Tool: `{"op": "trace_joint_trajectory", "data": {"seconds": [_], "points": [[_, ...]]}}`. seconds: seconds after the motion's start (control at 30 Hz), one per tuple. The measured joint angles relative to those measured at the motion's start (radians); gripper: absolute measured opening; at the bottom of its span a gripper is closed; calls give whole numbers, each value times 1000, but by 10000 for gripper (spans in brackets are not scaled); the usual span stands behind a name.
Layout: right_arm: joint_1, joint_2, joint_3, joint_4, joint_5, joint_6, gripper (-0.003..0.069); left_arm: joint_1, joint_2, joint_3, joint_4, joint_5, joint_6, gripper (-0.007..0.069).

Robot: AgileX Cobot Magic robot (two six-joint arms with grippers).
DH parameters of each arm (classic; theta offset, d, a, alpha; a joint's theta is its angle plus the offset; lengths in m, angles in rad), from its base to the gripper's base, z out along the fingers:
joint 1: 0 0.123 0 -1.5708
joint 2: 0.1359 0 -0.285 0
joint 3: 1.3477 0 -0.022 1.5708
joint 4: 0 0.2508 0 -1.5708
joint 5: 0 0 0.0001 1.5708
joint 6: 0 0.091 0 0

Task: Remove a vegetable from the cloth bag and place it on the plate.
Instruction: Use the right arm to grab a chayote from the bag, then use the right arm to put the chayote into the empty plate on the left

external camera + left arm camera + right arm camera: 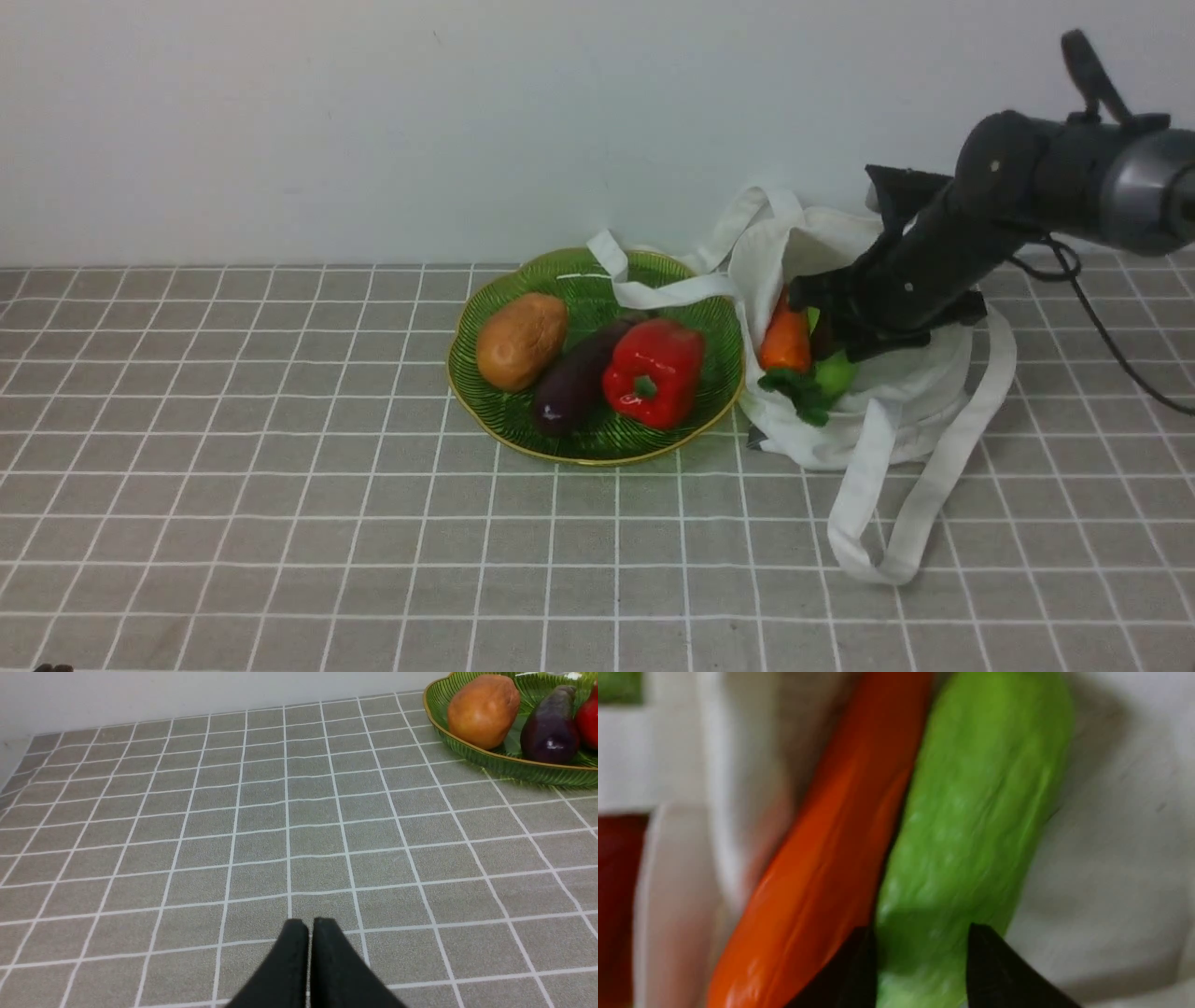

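Right gripper sat inside the bag, jaws apart astride the vegetable beside the carrot, evidently to seize it; left gripper closed, idle.

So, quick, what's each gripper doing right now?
Left gripper: closed, empty.
Right gripper: open, straddling the end of the light green cucumber inside the cloth bag.

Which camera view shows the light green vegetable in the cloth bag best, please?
The right wrist view: the light green vegetable fills the frame beside the carrot. The front view shows only a small patch of it under the right arm; the left wrist view misses it.
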Motion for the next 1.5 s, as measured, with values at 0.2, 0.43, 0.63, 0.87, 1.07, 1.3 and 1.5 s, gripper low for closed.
{"op": "trace_joint_trajectory", "data": {"seconds": [0.2,0.43,0.63,0.87,1.07,1.3,1.5], "points": [[0,76,-138,-59,67,78,347,0,0,0,0,0,0,-5],[0,105,-145,-69,64,85,486,0,0,0,0,0,0,-5],[0,137,-145,-69,66,83,512,0,0,0,0,0,0,-5],[0,117,-145,-84,106,43,367,0,0,0,0,0,0,-5],[0,-31,-145,-169,286,36,370,0,0,0,0,0,0,-5],[6,-218,-145,-223,340,75,370,0,0,0,0,0,0,-5],[104,-276,-145,-123,339,53,370,0,0,0,0,0,0,-5]]}}
